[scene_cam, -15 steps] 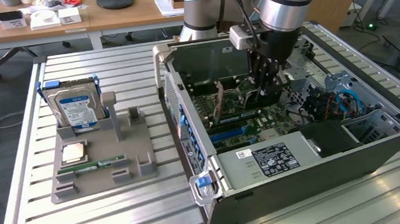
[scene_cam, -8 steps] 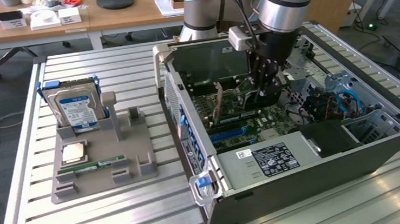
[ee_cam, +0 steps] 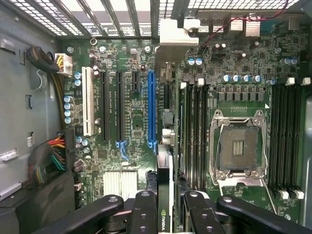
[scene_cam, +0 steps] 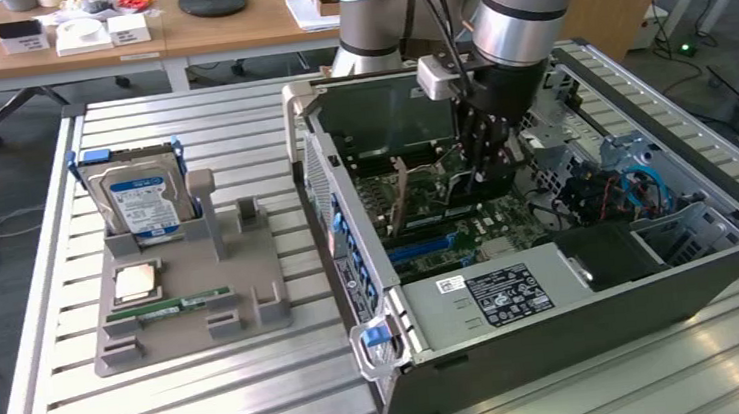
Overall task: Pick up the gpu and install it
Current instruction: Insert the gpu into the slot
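My gripper (scene_cam: 486, 179) reaches down into the open computer case (scene_cam: 375, 267), over the motherboard. In the wrist view the gpu (ee_cam: 164, 214) appears edge-on as a thin dark card with a green logo. It sits between the black fingers (ee_cam: 145, 209), and my gripper (ee_cam: 168, 201) is shut on it. Its pale metal bracket (ee_cam: 178, 31) lies at the far end by the case's rear slots. The card hangs above the motherboard, beside and parallel to the long blue slot (ee_cam: 152, 107), apart from the board.
An open CPU socket (ee_cam: 239, 146) and memory slots (ee_cam: 195, 131) flank the card. Cable bundles (ee_cam: 53, 156) lie near the case wall. Outside the case, a grey holder (scene_cam: 251, 308) carries a blue-framed hard drive (scene_cam: 141, 202), a CPU chip (scene_cam: 135, 281) and a green memory stick (scene_cam: 170, 307).
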Available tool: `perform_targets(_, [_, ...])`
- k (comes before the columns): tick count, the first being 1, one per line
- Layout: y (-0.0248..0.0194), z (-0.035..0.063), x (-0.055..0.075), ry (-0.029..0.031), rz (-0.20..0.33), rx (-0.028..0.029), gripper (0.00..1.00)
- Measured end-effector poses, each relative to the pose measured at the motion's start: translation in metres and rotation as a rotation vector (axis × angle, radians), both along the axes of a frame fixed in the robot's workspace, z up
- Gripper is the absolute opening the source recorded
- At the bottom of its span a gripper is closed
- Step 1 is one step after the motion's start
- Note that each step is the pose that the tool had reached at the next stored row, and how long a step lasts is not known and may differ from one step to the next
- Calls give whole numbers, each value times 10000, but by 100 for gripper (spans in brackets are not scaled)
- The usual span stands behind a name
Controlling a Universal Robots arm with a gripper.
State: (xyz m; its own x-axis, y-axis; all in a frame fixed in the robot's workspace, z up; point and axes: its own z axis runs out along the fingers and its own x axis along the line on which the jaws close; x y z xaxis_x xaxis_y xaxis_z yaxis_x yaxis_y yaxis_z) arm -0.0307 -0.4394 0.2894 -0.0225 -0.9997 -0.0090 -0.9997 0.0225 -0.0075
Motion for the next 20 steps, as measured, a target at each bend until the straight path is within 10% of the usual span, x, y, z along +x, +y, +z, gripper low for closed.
perform_targets(20, [-11, -48, -122, -54, 92, -1, 26])
